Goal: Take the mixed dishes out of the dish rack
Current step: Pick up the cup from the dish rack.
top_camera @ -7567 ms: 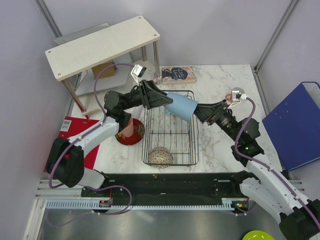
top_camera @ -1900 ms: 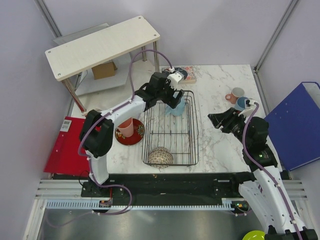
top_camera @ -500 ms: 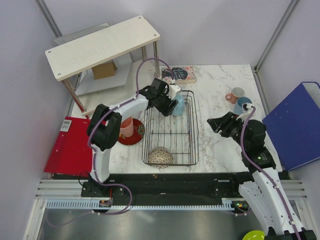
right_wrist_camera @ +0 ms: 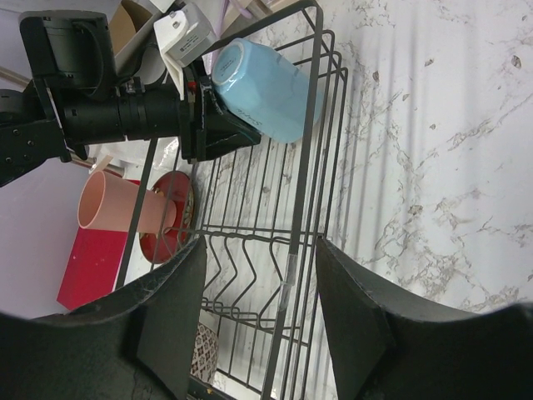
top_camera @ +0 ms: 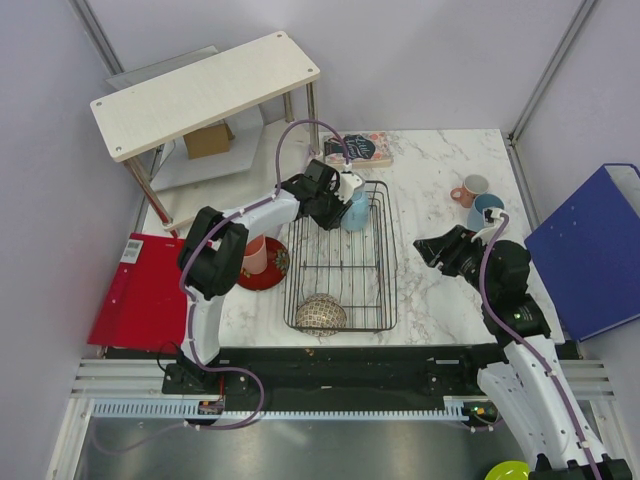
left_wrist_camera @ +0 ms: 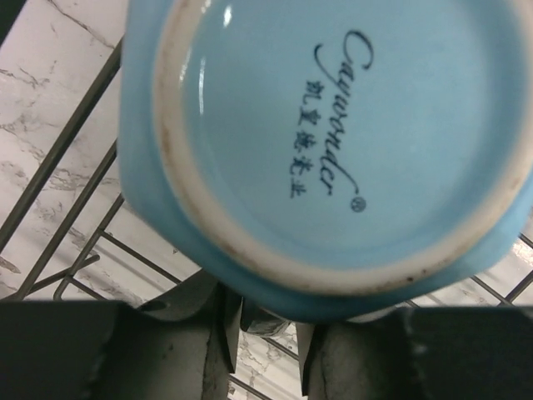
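The black wire dish rack stands mid-table. A light blue mug stands upside down at the rack's far end, base toward my left gripper. In the left wrist view the mug's base fills the frame. My left gripper has its fingers close together at the mug's lower edge, tips hidden under it. The speckled bowl sits at the rack's near end. The pink tumbler stands on the dark red plate left of the rack. A pink mug and a second blue mug stand at the right. My right gripper is open and empty beside the rack.
A white wooden shelf stands at the back left with a cardboard box under it. A printed packet lies behind the rack. A red folder lies at the left and a blue folder at the right.
My left gripper has settled at the blue mug in the rack, and its wrist has turned a lot. The right arm has barely moved since half a second ago.
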{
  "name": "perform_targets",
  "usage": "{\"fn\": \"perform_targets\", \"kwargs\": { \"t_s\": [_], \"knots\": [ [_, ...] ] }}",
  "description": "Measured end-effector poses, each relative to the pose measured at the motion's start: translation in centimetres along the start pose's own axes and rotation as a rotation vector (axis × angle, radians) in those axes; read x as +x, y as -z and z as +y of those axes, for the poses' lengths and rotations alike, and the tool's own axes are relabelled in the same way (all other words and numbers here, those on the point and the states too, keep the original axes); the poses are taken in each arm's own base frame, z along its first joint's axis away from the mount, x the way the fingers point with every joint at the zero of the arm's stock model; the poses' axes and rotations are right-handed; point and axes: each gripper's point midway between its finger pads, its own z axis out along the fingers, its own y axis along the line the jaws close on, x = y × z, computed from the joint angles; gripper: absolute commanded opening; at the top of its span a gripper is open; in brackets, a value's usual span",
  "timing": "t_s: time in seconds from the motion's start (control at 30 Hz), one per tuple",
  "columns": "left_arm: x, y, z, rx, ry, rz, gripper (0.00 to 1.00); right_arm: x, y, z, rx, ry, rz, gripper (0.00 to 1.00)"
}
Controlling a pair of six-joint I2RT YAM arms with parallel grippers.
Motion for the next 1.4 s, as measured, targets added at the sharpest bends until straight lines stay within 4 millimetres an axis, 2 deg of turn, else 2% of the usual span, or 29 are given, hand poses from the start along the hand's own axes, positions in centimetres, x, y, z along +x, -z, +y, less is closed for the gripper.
{"fn": "perform_targets", "kwargs": {
  "t_s": [0.17,0.27,0.5,0.7,0.77,0.87,1.1,1.27,1.4],
  "knots": [
    [0.0,0.0,-0.2,0.008,-0.007,0.0,0.08,0.2,0.0,-0.2,0.003,-0.002,0.004,0.62],
    [0.0,-0.1,-0.2,0.01,-0.01,-0.003,0.02,0.2,0.0,-0.1,0.002,-0.001,0.003,0.62],
    [0.4,0.2,-0.5,0.009,-0.015,-0.027,0.02,0.2,0.0,-0.1,0.002,-0.002,0.003,0.62],
    [2.0,2.1,-1.5,0.012,0.008,-0.012,0.02,0.2,0.0,-0.1,0.002,-0.002,0.003,0.62],
    [1.8,2.8,-1.6,0.009,0.02,-0.021,0.02,0.2,0.0,-0.1,0.002,-0.002,0.003,0.62],
    [0.4,4.5,-1.7,-0.003,0.029,-0.063,0.02,0.1,0.0,-0.1,0.001,-0.002,0.001,0.62],
    [-5.9,11.8,-2.2,-0.039,0.052,-0.278,0.02,-0.9,0.2,0.8,-0.014,-0.028,-0.023,0.62],
    [-9.7,16.1,-4.2,0.041,0.107,-0.413,0.02,-1.4,0.2,1.3,-0.024,-0.055,-0.043,0.62],
    [-10.9,18.3,-6.9,0.17,0.178,-0.459,0.02,-1.6,0.2,1.1,-0.015,-0.064,-0.053,0.62]
  ]
}}
